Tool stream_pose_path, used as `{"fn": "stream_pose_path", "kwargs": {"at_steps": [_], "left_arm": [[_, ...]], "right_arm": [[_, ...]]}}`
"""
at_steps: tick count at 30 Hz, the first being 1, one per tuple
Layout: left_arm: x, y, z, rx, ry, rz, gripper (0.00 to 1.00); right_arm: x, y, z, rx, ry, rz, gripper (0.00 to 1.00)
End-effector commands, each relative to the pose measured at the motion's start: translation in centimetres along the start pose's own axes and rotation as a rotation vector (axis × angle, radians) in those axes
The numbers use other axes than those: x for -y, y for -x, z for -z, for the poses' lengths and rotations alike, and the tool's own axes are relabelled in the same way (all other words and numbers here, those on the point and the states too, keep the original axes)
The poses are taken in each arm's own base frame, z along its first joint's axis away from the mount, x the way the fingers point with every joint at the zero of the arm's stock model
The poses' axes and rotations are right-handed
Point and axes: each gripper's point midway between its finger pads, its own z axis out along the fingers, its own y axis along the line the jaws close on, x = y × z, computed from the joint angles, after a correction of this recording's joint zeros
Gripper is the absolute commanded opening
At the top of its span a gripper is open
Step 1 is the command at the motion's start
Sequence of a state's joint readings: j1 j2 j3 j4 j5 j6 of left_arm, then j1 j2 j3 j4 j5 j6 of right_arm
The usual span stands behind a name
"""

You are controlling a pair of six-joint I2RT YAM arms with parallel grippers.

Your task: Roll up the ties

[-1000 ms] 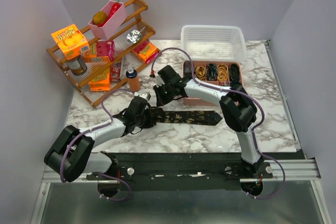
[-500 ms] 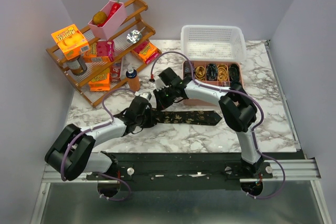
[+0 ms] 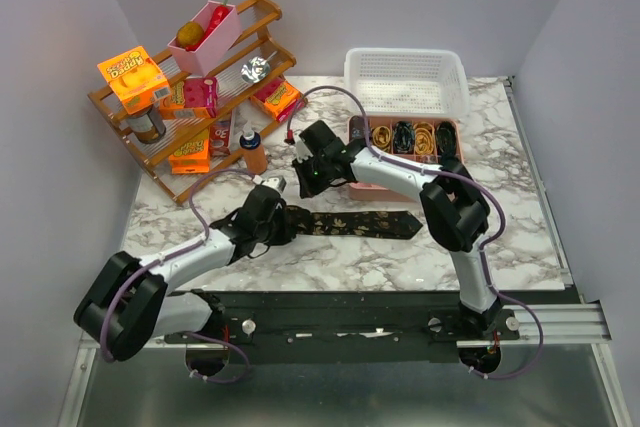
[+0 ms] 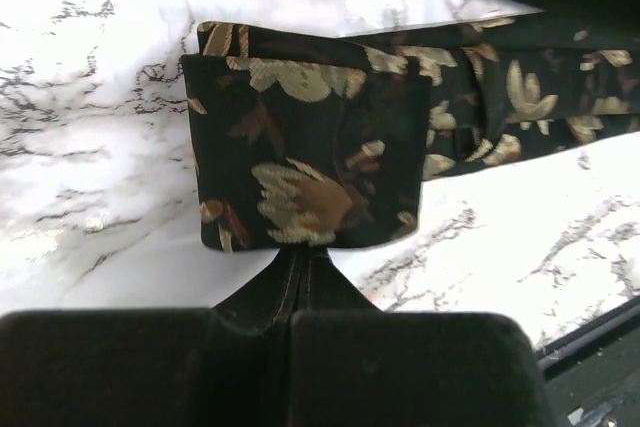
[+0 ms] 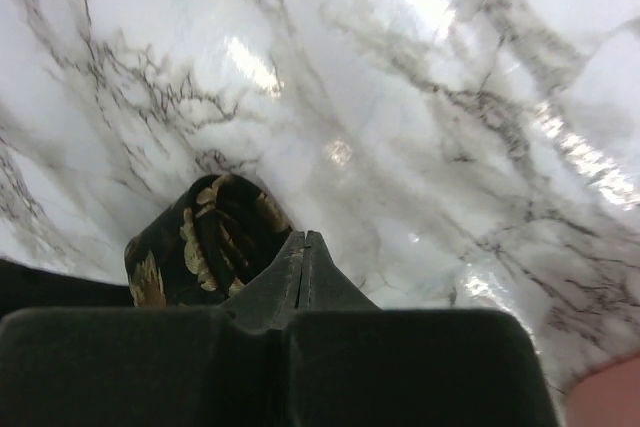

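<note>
Backed the right gripper [image 3: 308, 179] off toward 12 o'clock over the last second, clear of the tie [image 3: 350, 223], fingers clenched on nothing. Kept the left gripper [image 3: 272, 219] apparently pinched on the folded end at the strip's 9 o'clock, with the rest stretched flat toward 3 o'clock on the table [image 3: 400, 257]. Probably means one turn made and handed to the left; most rolling not yet done.
</note>
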State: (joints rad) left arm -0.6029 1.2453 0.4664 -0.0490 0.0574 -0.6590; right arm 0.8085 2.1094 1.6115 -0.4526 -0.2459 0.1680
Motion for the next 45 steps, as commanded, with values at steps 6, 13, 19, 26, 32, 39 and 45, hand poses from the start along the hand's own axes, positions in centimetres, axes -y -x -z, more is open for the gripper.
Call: {"fn": "stream_pose_path", "kwargs": {"at_steps": [6, 13, 19, 26, 32, 39, 45], "left_arm": [[-0.4, -0.5, 1.3, 0.003, 0.016, 0.003, 0.00], [-0.6, -1.6, 0.5, -0.024, 0.010, 0.008, 0.00], [-0.7, -1.9, -0.2, -0.036, 0.011, 0.009, 0.00], [-1.0, -1.9, -1.0, -0.029, 0.037, 0.012, 0.00], [-1.6, -2.3, -2.0, -0.035, 0.061, 0.007, 0.00], [-1.5, -2.6, -2.2, -0.049, 0.066, -0.001, 0.00], [-2.2, -3.2, -1.1, -0.060, 0.099, -0.001, 0.00]], "right_arm": [[1.3, 3.5, -0.3, 0.063, -0.080, 0.005, 0.01], [0.6, 1.2, -1.8, -0.028, -0.009, -0.004, 0.01], [-0.2, -0.8, -1.4, -0.086, 0.044, -0.010, 0.01], [-2.3, -1.7, -0.5, -0.119, 0.167, -0.005, 0.01], [-3.7, -2.6, 0.0, -0.157, 0.257, 0.016, 0.01], [-3.8, -2.6, -0.5, -0.168, 0.281, 0.019, 0.01], [-0.3, -0.4, -0.3, -0.106, 0.043, 0.027, 0.01]]}}
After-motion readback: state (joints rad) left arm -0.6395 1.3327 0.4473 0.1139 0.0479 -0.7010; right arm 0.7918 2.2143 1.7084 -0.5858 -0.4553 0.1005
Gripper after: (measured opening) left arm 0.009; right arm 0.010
